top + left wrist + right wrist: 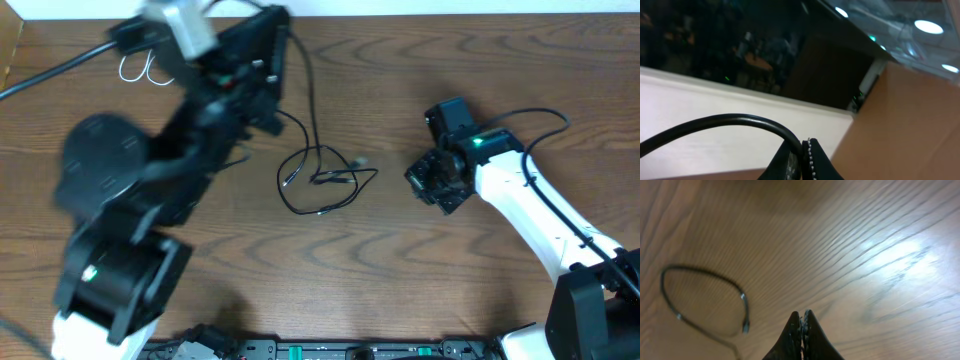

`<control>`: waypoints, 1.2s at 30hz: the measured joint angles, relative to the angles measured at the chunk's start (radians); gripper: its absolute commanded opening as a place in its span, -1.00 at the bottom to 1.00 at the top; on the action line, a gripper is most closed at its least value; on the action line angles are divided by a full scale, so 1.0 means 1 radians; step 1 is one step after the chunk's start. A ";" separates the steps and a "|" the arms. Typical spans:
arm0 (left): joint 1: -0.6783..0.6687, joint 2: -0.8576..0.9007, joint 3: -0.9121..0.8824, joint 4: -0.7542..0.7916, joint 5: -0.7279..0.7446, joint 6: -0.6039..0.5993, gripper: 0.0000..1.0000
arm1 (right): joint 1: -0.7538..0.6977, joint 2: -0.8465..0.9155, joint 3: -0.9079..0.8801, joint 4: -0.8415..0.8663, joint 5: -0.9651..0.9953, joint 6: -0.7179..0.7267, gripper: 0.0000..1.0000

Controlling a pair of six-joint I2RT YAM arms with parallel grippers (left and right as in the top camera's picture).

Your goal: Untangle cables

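Black cables [325,180] lie tangled in a loose loop at the table's middle. My left gripper [272,40] is raised near the far edge and shut on a black cable [740,119], which hangs down from it to the tangle. A short white cable [140,70] lies apart at the far left. My right gripper [414,176] is shut and empty, low over the wood just right of the tangle. In the right wrist view its closed tips [801,317] sit right of a black cable loop [690,270] with a small plug end.
The left arm's thick black wire [40,75] runs off the far left. A black rail [350,351] lines the table's front edge. The left wrist view faces a white ledge [700,100] and a dark window beyond the table.
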 measured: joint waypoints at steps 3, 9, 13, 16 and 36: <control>0.030 -0.028 0.000 -0.037 -0.003 0.000 -0.85 | -0.045 0.000 -0.017 0.010 -0.039 -0.033 -0.97; 0.034 -0.016 0.000 -0.058 -0.003 -0.027 -0.85 | -0.072 0.000 -0.019 0.171 -0.292 -0.247 -0.33; 0.034 0.007 0.000 -0.061 -0.003 -0.053 -0.85 | -0.025 0.000 -0.019 0.253 -0.402 -0.407 0.07; 0.034 0.017 0.000 -0.061 -0.003 -0.068 -0.85 | 0.047 0.000 -0.020 0.334 -0.442 -0.576 0.99; 0.034 0.021 0.000 -0.108 -0.003 -0.071 -0.85 | 0.069 -0.089 -0.021 0.360 -0.480 -1.012 0.76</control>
